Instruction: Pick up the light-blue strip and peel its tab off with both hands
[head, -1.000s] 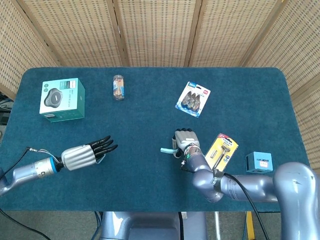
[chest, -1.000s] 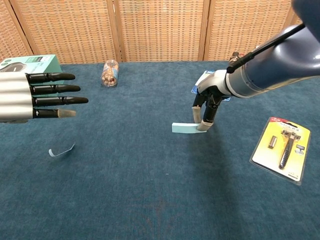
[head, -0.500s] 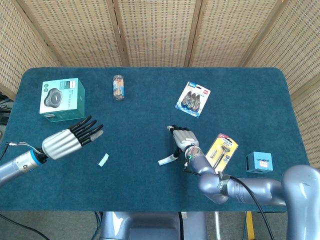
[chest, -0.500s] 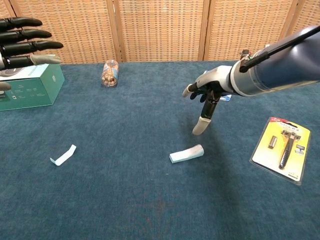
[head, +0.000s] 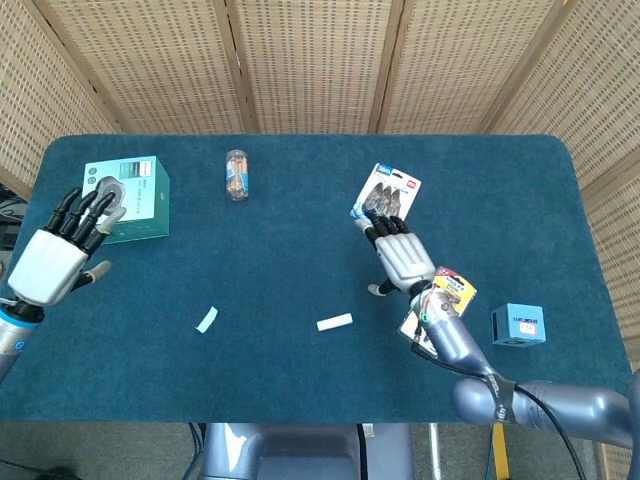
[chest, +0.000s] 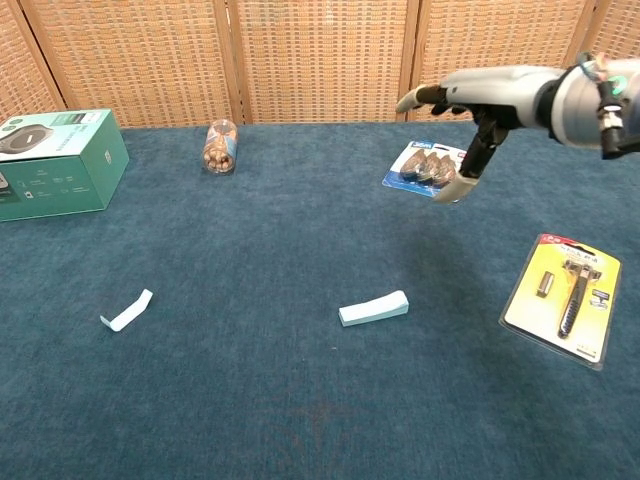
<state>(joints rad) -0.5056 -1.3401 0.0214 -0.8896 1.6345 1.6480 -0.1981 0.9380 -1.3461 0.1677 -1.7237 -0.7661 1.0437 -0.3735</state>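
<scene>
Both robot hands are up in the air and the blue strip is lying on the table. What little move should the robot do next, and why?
Probably nothing more than pulling both arms back. The light-blue strip and its peeled tab lie apart on the table, and the left hand and right hand hold nothing, fingers spread.

The left hand was absent from the chest view; in the head view its arm was cut off at the left edge. The right hand overlapped the razor pack in the head view, hiding part of the pack. In the chest view the right arm was cut off at the right edge, and the green box was cropped at the left edge. Print on the blister pack was too small to read.
</scene>
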